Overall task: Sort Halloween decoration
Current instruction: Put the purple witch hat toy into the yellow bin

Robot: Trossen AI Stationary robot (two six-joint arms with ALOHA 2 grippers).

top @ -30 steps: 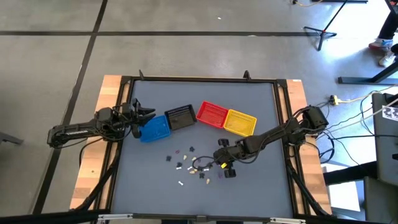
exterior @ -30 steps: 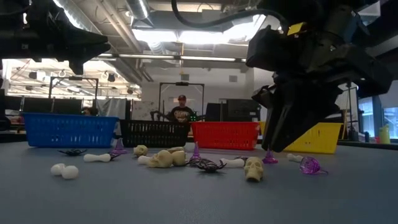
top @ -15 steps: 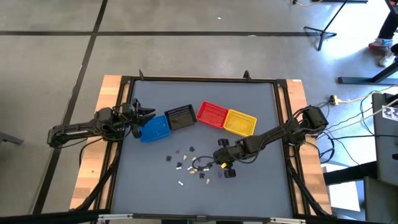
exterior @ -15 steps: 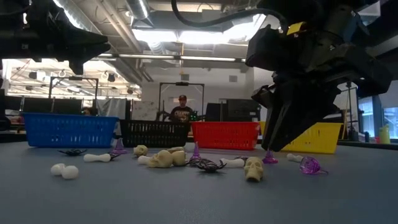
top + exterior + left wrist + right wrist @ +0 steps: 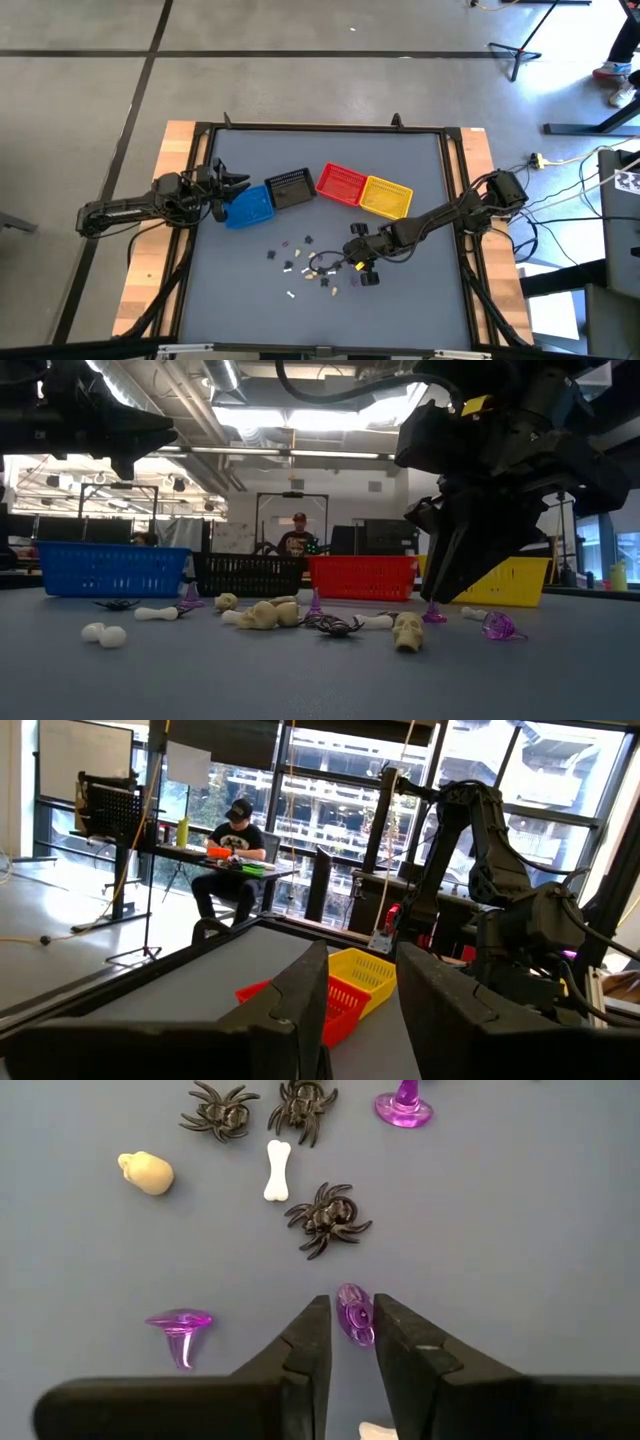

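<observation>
1. A small translucent purple plastic witch-hat trinket (image 5: pixel 353 1313) lies on the grey table (image 5: pixel 420 170) among the scattered Halloween pieces, in front of the basket row.
2. The right gripper (image 5: pixel 347 1342) stands over it, its narrow jaws bracketing the hat; they are still open, not yet closed on it.
3. A black plastic spider (image 5: pixel 328 1218) lies near, a white bone (image 5: pixel 277 1170) and a cream skull (image 5: pixel 146 1173) farther off.
4. To do this well: close squarely on the hat and lift straight up, clear of the spider.
5. The left gripper (image 5: pixel 232 183) waits beside the blue plastic basket (image 5: pixel 249 207), its fingers apart and empty.
</observation>
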